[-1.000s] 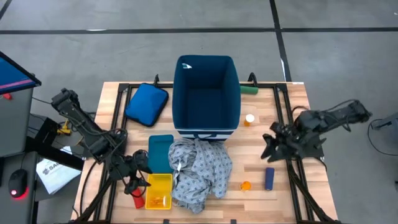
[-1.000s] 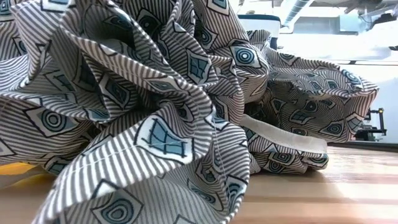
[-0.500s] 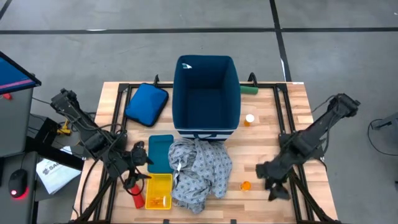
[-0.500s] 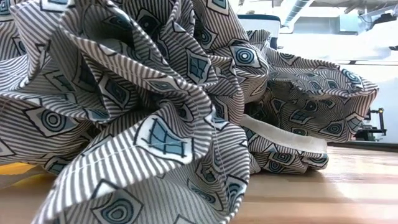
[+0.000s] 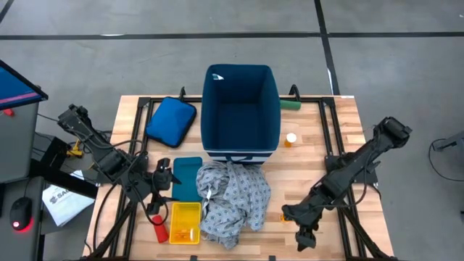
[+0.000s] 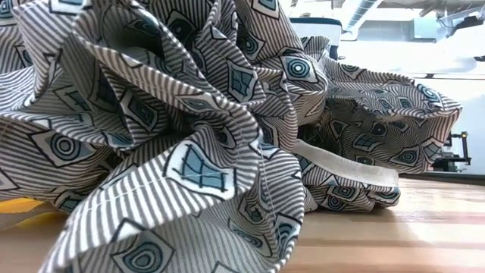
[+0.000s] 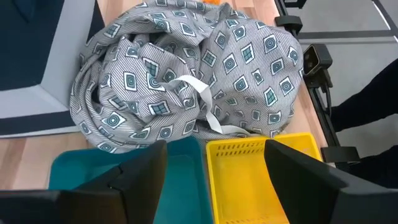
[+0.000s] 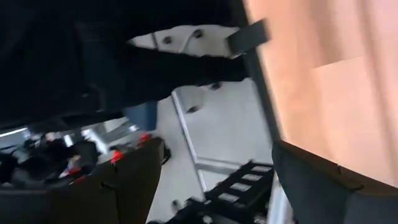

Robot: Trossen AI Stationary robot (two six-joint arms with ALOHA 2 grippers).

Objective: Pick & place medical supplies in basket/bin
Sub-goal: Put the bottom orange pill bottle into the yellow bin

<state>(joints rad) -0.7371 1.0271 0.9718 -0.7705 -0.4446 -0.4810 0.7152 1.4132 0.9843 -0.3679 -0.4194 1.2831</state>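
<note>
1. The wooden table [image 5: 341, 152] carries the supplies, with a dark arm at each side.
2. The navy-blue bin [image 5: 241, 112] stands upright at the far middle of the table, its white-striped base toward the near edge.
3. The grey patterned gown [image 5: 232, 194] lies crumpled just in front of the bin, touching its base; it fills the low view [image 6: 189, 136] and shows in the left wrist view [image 7: 186, 81].
4. A flat blue pouch [image 5: 171, 121] lies left of the bin.
5. A teal tray [image 5: 187, 177] and a yellow tray [image 5: 184, 222] sit side by side against the gown's left edge.
6. The left gripper [image 5: 164, 179] hovers over the teal tray's left side, its fingers [image 7: 137, 171] held apart with nothing between them.
7. The right gripper [image 5: 299, 221] is held high at the near right edge, fingers spread wide and empty.
8. A white-capped bottle [image 5: 291, 138] stands right of the bin; a green cylinder [image 5: 291, 105] lies at the bin's far right corner.
9. A red cylinder [image 5: 161, 233] lies left of the yellow tray.
</note>
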